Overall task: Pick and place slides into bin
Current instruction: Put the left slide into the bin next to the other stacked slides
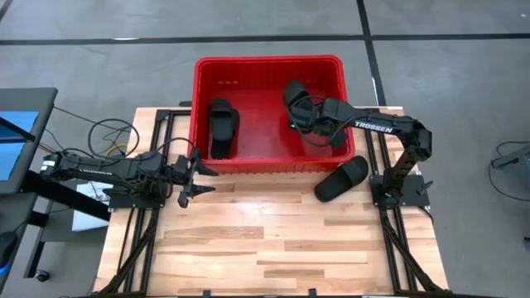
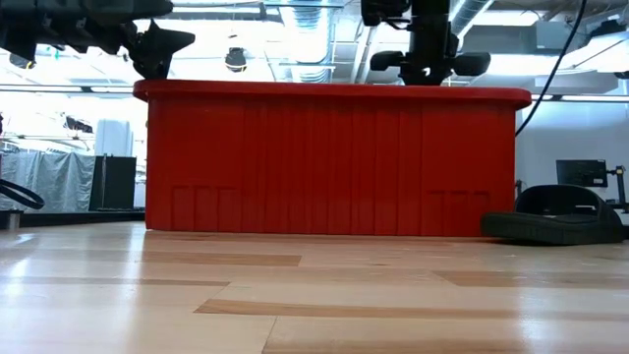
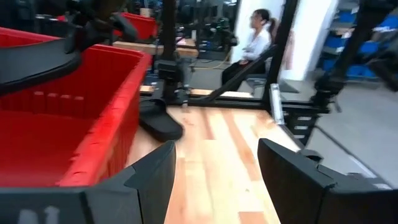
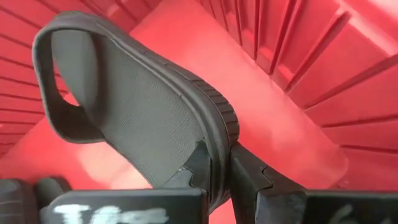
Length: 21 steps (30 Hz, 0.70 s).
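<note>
While the red bin (image 1: 269, 74) sits at the far edge of the wooden worktop (image 1: 265, 240), my right pincer (image 1: 300, 117) hangs inside its right half, clamped on the sole edge of one black slide (image 4: 143, 118) that hangs tilted above the bin floor. A second slide (image 1: 222, 126) lies flat on the floor in the bin's left half. A third slide (image 1: 341, 179) rests on the worktop, just outside the bin's near right corner. My left pincer (image 1: 193, 175) waits by the near left corner, its fingers apart and holding nothing.

High view straight down; low view level at tabletop — both share the bin (image 1: 269, 64); wrist views close-up.
</note>
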Available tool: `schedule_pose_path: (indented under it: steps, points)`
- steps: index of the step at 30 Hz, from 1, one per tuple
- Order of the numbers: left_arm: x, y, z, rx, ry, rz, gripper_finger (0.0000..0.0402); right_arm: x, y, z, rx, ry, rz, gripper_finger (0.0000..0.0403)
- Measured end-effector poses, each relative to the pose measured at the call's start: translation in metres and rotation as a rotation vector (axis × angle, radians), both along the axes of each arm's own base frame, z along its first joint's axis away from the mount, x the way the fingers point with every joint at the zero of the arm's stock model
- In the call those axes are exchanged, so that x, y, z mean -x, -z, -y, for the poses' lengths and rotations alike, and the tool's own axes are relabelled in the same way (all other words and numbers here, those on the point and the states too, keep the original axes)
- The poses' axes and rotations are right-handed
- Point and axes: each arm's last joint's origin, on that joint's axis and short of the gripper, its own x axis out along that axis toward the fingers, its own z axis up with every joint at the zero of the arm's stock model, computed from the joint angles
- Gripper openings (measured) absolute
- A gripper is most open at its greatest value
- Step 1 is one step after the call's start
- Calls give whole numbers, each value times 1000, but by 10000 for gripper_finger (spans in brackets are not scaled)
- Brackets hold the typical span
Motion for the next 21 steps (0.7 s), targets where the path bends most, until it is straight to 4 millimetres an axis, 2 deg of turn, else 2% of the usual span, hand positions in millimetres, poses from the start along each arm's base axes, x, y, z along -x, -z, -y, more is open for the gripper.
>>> schedule_pose_path:
  steps: [7,18,21]
  points:
    - [0,0,-1,-17,-32,-2,219,1,0,2,3,-3,-13,19]
    - [0,3,0,-31,0,-27,219,-17,26,8,-73,-17,-67,18]
    - [0,4,0,-63,6,-33,219,-16,26,11,-86,-26,-70,18]
